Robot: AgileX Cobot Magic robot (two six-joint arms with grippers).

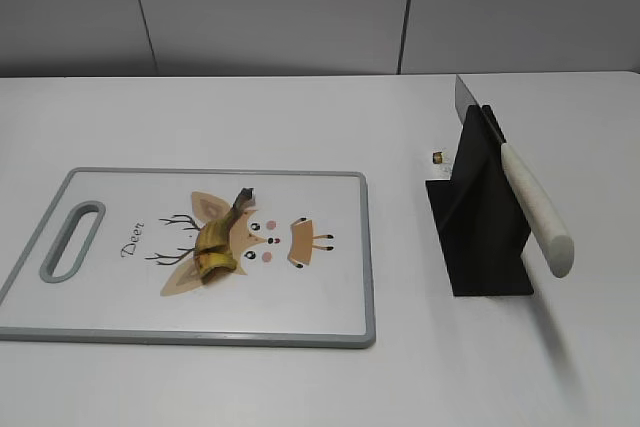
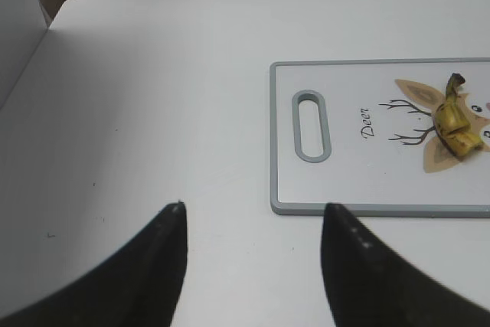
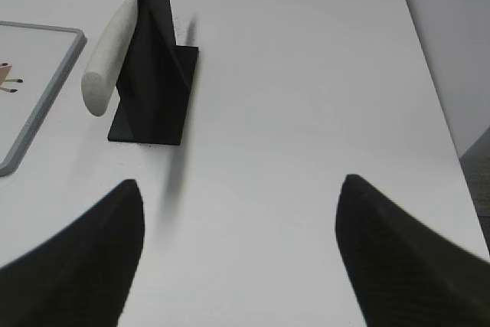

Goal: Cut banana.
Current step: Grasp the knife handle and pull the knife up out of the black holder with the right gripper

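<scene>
While lying on the deer-print cutting board, rests mid-board, the banana, long axis diagonal, stem pointing up-right toward the far edge. Slotted in a black stand: a white-handled knife. Spread apart above bare surface: left end effector, right end effector.

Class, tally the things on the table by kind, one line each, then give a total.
Cutting board: 1
Banana: 1
Knife: 1
Knife stand: 1
Small brown object behind the stand: 1
Total: 5
</scene>
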